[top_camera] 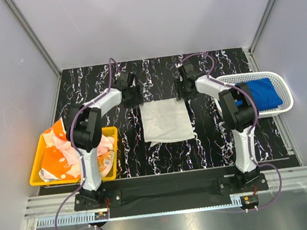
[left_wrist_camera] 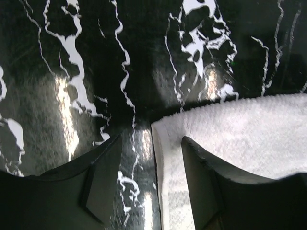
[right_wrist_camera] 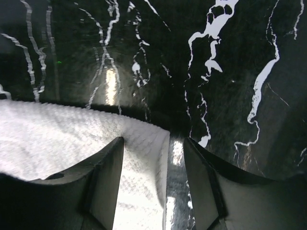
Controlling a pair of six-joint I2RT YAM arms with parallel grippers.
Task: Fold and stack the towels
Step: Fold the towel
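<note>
White towel [top_camera: 167,122], frame centre: you had left gripper [left_wrist_camera: 151,143] and right gripper [right_wrist_camera: 153,141] wide, empty, astride its upper corners, apparently to pinch.

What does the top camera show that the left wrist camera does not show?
Only the top view shows the yellow bin with orange-patterned towels, the white basket holding a blue towel, and the right gripper. Only the left wrist view shows, up close, a corner of the white towel lying between the open fingers. Both show the white towel, the black marbled table and the left gripper.
</note>
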